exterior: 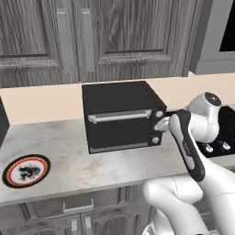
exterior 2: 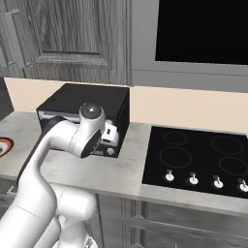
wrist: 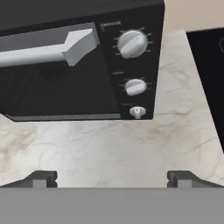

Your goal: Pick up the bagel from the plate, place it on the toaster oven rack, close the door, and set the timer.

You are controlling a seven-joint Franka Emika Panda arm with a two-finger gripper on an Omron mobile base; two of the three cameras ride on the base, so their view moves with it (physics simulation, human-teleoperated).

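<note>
The black toaster oven (exterior: 120, 114) stands on the counter with its door (exterior: 117, 130) shut and the silver bar handle (wrist: 43, 50) across the top. The rack is hidden behind the door, and the bagel is out of view. At the counter's left lies the plate (exterior: 26, 170), showing just its red ring and patterned white centre. My gripper (exterior: 161, 125) hovers right in front of the oven's knob column, open with nothing between its fingers. In the hand view the gripper (wrist: 111, 178) points at the counter below the three knobs: top (wrist: 131, 43), middle (wrist: 134, 86), bottom (wrist: 137, 112).
A black cooktop (exterior 2: 198, 160) with front knobs lies to the oven's right. Grey cabinet doors (exterior: 69, 36) hang above, and a dark microwave window (exterior 2: 203, 29) sits over the cooktop. A dark appliance (exterior: 2, 124) stands at the far left.
</note>
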